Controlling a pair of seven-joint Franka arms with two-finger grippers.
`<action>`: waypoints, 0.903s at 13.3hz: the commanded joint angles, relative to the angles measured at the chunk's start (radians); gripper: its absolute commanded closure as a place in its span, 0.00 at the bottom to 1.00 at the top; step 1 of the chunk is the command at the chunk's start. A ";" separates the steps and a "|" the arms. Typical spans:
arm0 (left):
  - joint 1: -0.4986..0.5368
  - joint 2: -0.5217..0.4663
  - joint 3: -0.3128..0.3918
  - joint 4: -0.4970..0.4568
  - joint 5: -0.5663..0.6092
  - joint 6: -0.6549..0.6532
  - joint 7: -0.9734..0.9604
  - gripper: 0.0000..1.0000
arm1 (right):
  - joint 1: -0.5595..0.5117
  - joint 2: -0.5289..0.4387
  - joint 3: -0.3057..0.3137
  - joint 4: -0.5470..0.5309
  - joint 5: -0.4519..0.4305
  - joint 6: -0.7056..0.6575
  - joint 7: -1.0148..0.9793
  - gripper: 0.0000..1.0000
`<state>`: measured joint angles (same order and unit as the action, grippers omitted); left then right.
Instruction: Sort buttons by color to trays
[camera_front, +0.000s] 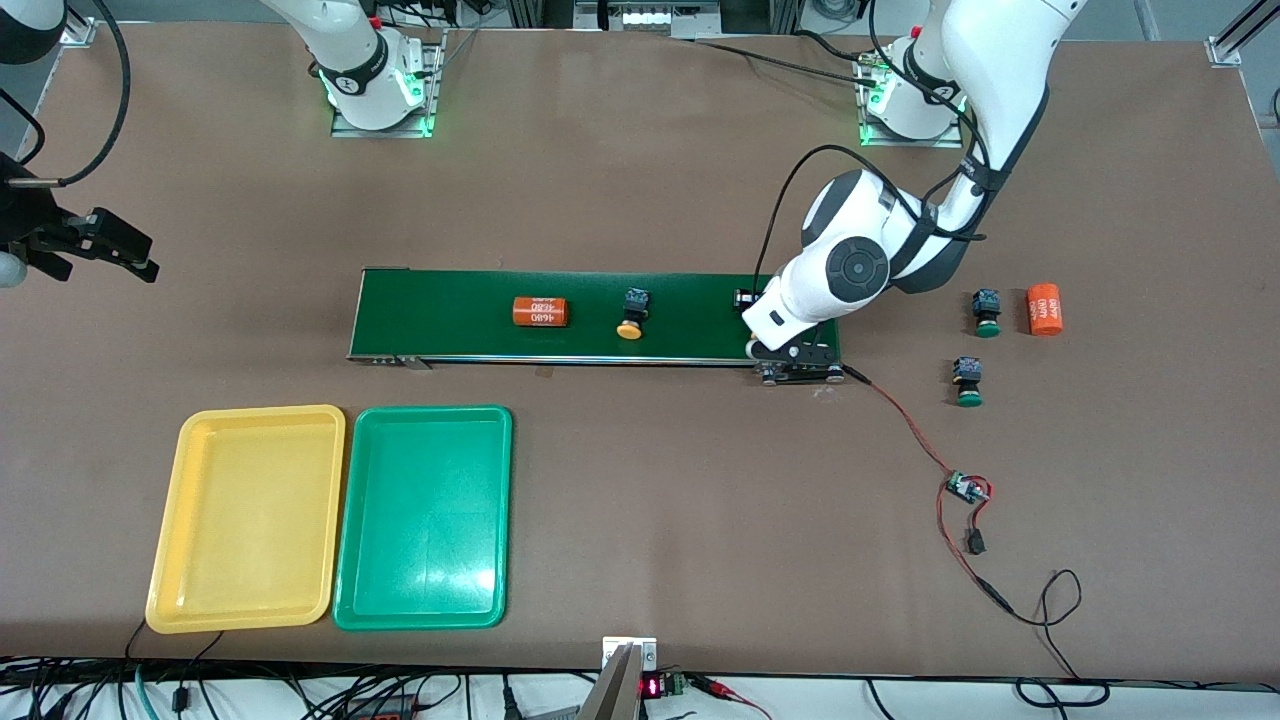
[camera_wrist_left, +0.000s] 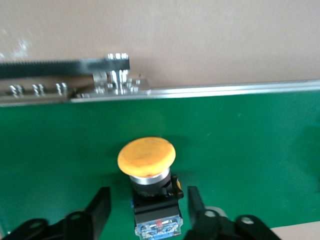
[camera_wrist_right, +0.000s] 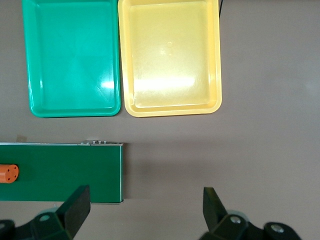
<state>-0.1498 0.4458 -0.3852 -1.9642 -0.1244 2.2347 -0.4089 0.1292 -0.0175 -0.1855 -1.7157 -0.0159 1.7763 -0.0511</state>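
Trays lay nearest the front camera, toward the right arm's end of the table: the yellow tray (camera_front: 246, 520) and the green tray (camera_front: 424, 517) touched side by side, and both were bare.

Farther back ran the conveyor belt (camera_front: 450, 315), on which 1 orange cylinder (camera_front: 540, 311) and 1 yellow-capped button (camera_front: 632, 313) rested.

At the belt's end toward the left arm, the left gripper (camera_wrist_left: 145, 212) was set low over a 2nd yellow-capped button (camera_wrist_left: 148, 172); its fingers (camera_wrist_left: 97, 207) were seen spread to either side of the black body, apparently without touching it, and the button sat on the green surface.

The step was judged to be placing this button on the belt, so a straight lift was advised, with the fingers kept wide and the cap left unbrushed.

2 green-capped buttons (camera_front: 986, 312) (camera_front: 967, 381) waited on the table near another cylinder (camera_front: 1044, 309).

The right gripper (camera_wrist_right: 145, 205) waited, spread, over bare table off the belt's other end.
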 joint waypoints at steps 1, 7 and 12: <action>0.036 -0.122 0.008 0.005 -0.006 -0.107 0.001 0.00 | -0.016 0.005 0.005 -0.001 0.007 0.009 -0.004 0.00; 0.173 -0.193 0.115 0.001 0.189 -0.326 0.016 0.00 | -0.019 0.045 0.005 0.021 0.007 0.018 -0.006 0.00; 0.191 -0.150 0.365 -0.016 0.310 -0.389 0.460 0.00 | -0.011 0.082 0.005 0.019 -0.006 -0.003 -0.016 0.00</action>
<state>0.0429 0.2727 -0.1276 -1.9770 0.1667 1.8496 -0.1370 0.1196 0.0473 -0.1853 -1.7131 -0.0170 1.7928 -0.0551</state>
